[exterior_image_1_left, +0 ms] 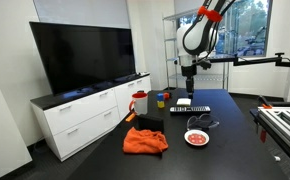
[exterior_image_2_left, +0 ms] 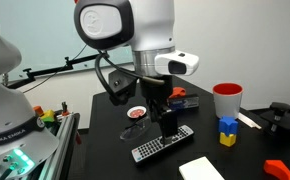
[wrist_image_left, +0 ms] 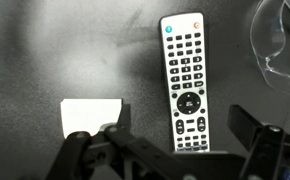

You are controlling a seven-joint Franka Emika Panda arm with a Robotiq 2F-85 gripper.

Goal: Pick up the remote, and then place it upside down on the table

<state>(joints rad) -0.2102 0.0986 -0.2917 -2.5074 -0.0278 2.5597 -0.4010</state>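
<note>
The remote [wrist_image_left: 188,85] lies buttons-up on the black table [wrist_image_left: 45,50], long and pale with dark keys. It also shows in both exterior views [exterior_image_2_left: 163,145] [exterior_image_1_left: 191,108]. My gripper [wrist_image_left: 180,135] hangs about a hand's width above the remote, open, one finger on each side of it and not touching. In an exterior view the gripper [exterior_image_2_left: 166,118] stands upright over the remote's middle. In another exterior view the gripper [exterior_image_1_left: 189,93] is low over the table.
A small flat white rectangle [wrist_image_left: 90,115] lies beside the remote. A red-rimmed cup [exterior_image_2_left: 226,100], coloured blocks [exterior_image_2_left: 226,132], a white plate with red on it and an orange cloth [exterior_image_1_left: 145,141] sit around. A white drawer cabinet [exterior_image_1_left: 85,115] with a TV stands by the table.
</note>
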